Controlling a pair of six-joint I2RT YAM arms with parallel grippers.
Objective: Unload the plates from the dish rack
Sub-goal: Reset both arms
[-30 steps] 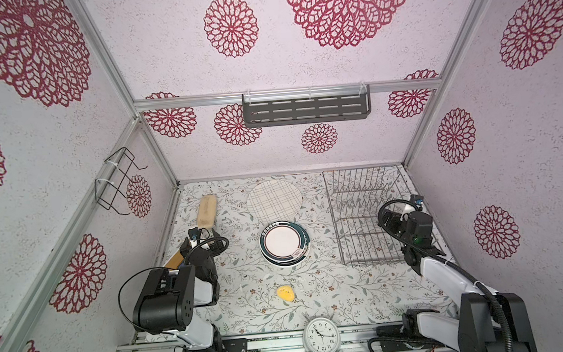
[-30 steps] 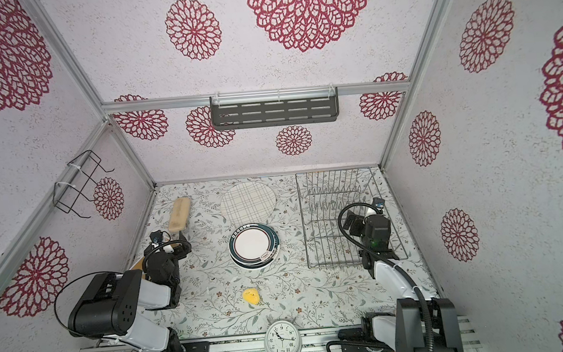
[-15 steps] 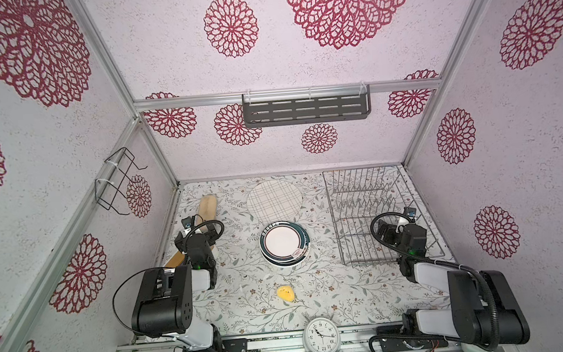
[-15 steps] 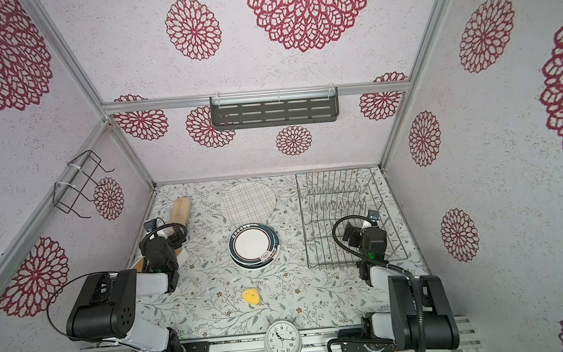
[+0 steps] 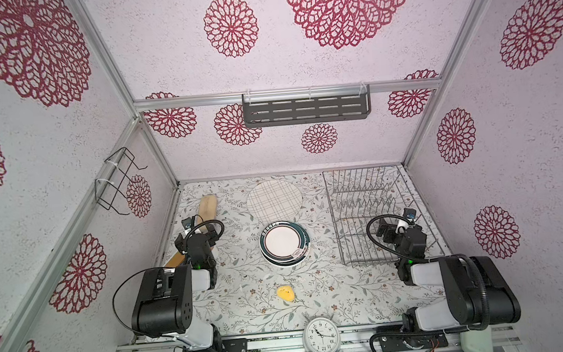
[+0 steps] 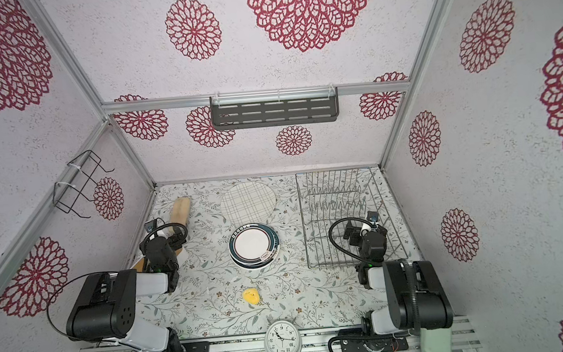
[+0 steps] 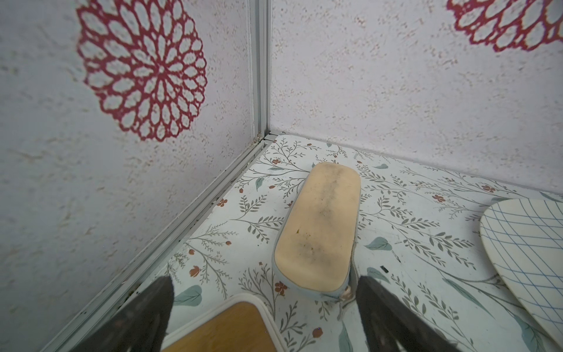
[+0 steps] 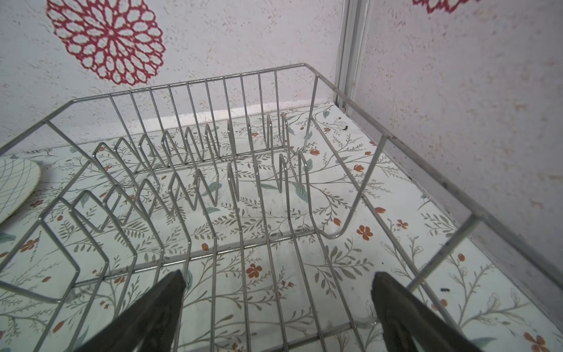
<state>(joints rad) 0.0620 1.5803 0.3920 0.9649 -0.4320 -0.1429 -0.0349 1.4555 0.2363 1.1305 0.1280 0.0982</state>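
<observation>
Open mat (image 5: 323, 249) between plate stack (image 5: 285, 247) and dish rack (image 5: 392, 243); upright tines (image 5: 361, 204) clutter rack interior.

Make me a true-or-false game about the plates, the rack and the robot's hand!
1. The silver-grey wire dish rack holds no plates. True.
2. The large cream round plate with dark grid lines stands upright in the rack. False: it lies flat on the table, beside the rack.
3. The white round plates with dark teal rims sit stacked on the table. True.
4. The right hand is shut on a plate. False: it is open and empty, above the rack.
</observation>
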